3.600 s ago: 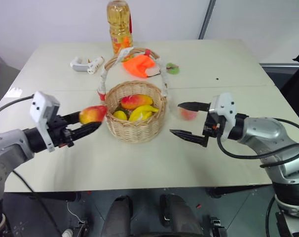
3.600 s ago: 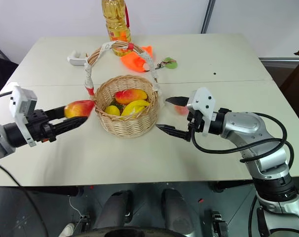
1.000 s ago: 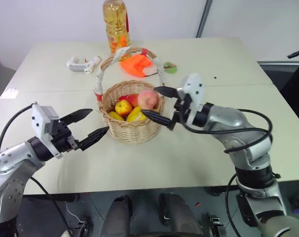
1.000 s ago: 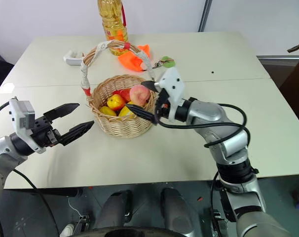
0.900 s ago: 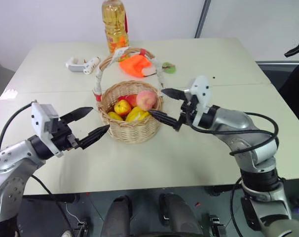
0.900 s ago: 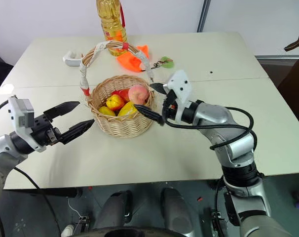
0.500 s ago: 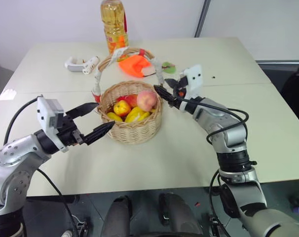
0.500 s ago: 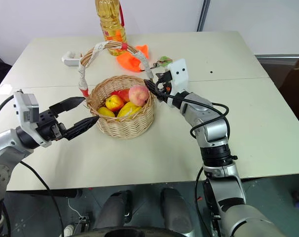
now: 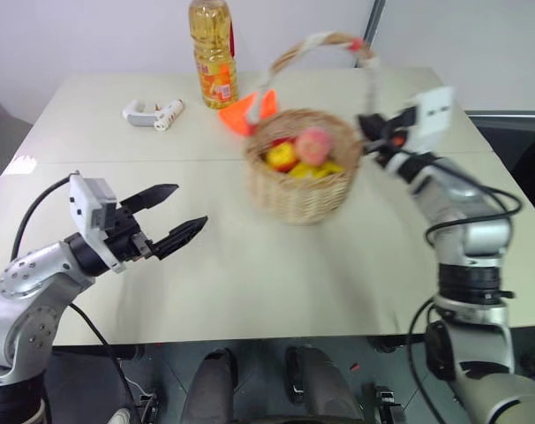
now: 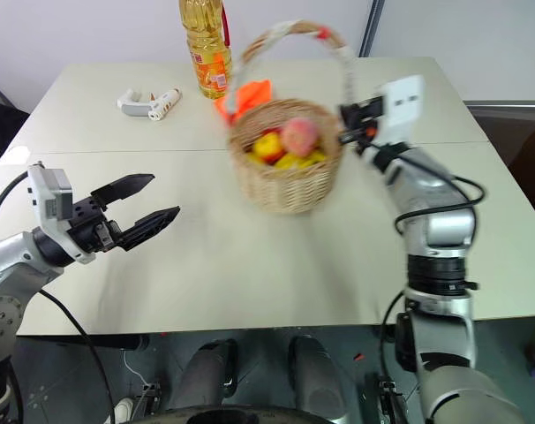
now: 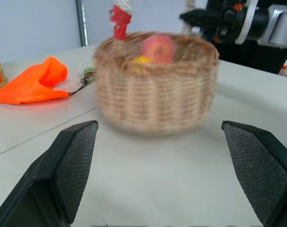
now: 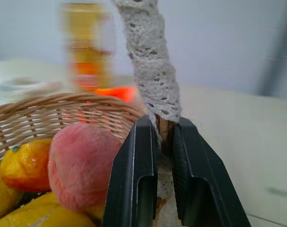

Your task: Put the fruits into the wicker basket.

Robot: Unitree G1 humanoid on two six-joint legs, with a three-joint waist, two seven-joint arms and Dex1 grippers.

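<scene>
Pale cream table [image 9: 250, 265] spread before a plain white wall: just above it hangs the wicker basket [image 9: 305, 190], right of centre, its tall arched handle [image 9: 316, 42] wrapped in white with a red band near the top. Inside sit the fruits, a pink-orange peach [image 9: 314, 144] uppermost and a red-yellow apple [image 9: 281, 155] beside it, over yellow fruit [image 12: 34, 215] lower in the bowl.

At right, the right gripper [image 12: 158, 142] is clamped on the handle where it meets the basket's rim, its two black fingers [image 12: 134, 175] pressed flat to either side of the lace-wrapped stem. That arm rises nearly straight from the table's near right edge, forearm angled inward toward the basket, the white wrist block [image 9: 431, 106] held above the rim.

At left, the left gripper [image 9: 175, 212] hangs over bare tabletop well apart from the basket, fingers spread wide with nothing between them. Its arm is bent at the elbow and comes in from the near left corner, the gripper pointing level toward the basket, which the left wrist view frames between the two textured pads [image 11: 77, 165].

Toward the table's far edge stand a tall yellow oil bottle [image 9: 213, 51], an orange cloth [image 9: 250, 110] just behind the basket, and a small white object [image 9: 153, 112] to the left.
</scene>
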